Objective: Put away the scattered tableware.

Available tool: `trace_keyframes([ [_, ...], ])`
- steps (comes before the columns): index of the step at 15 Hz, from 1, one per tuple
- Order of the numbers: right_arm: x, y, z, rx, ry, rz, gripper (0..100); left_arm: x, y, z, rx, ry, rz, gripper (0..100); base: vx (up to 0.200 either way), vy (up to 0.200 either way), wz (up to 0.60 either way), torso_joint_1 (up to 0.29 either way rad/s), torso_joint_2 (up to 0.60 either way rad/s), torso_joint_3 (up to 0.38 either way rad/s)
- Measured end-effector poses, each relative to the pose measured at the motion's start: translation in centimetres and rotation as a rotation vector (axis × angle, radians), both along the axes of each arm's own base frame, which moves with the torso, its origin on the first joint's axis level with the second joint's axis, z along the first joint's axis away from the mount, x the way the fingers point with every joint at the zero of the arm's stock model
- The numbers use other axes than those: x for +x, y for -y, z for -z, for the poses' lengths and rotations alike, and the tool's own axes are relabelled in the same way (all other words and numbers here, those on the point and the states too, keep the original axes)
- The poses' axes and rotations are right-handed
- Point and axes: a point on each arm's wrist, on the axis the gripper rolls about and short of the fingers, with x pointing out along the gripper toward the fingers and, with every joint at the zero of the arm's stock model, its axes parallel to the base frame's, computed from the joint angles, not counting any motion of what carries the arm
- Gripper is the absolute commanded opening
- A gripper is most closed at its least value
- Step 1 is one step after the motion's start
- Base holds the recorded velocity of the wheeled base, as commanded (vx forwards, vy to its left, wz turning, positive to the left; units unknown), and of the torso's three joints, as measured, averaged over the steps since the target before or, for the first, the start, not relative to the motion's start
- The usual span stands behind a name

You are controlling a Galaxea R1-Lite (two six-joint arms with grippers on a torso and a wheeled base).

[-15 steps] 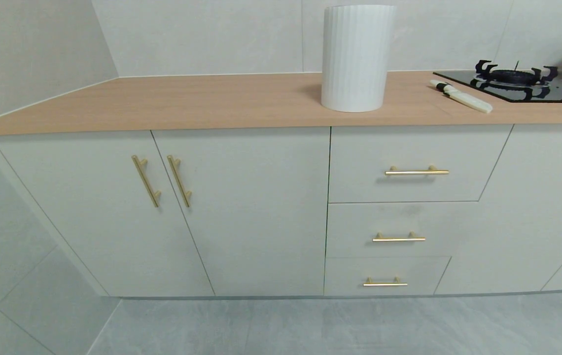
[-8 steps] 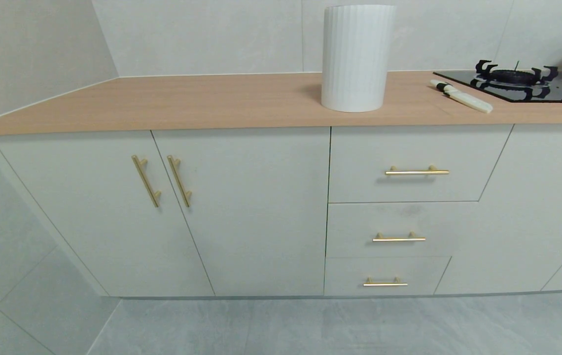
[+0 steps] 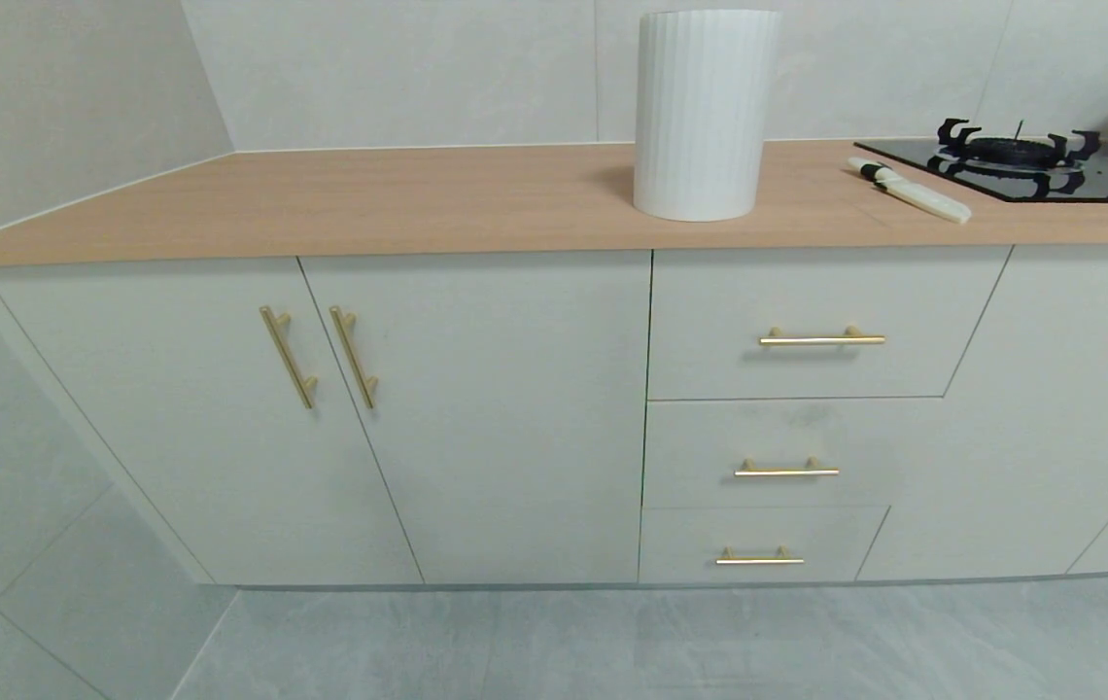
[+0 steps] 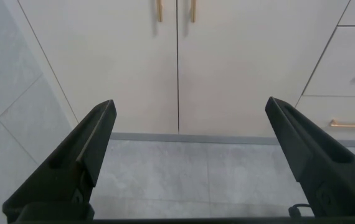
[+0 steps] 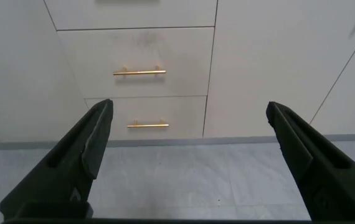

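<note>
Cream utensil [image 3: 909,190] lies slantwise on desk [image 3: 369,199], well above right gripper [image 5: 189,104] and left gripper [image 4: 189,106], both fingers spread; right likely nearer.

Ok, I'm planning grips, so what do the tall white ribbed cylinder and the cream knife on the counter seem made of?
The tall white ribbed cylinder looks like matte ceramic or plastic: even vertical ridges, no gloss. The cream knife looks like a ceramic blade or plastic sheath: pale, opaque, unreflective, with a dark-banded handle.
</note>
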Motion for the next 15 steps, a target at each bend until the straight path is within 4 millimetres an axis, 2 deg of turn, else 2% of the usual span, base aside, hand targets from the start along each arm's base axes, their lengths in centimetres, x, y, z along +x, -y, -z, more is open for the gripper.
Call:
trace_keyframes([
  [15,0.0,0.0,0.03,0.001,-0.003,-0.001,100,0.01,0.0,-0.01,-0.001,0.0,0.002,100,0.2,0.0,0.0,0.004,0.0,0.003],
])
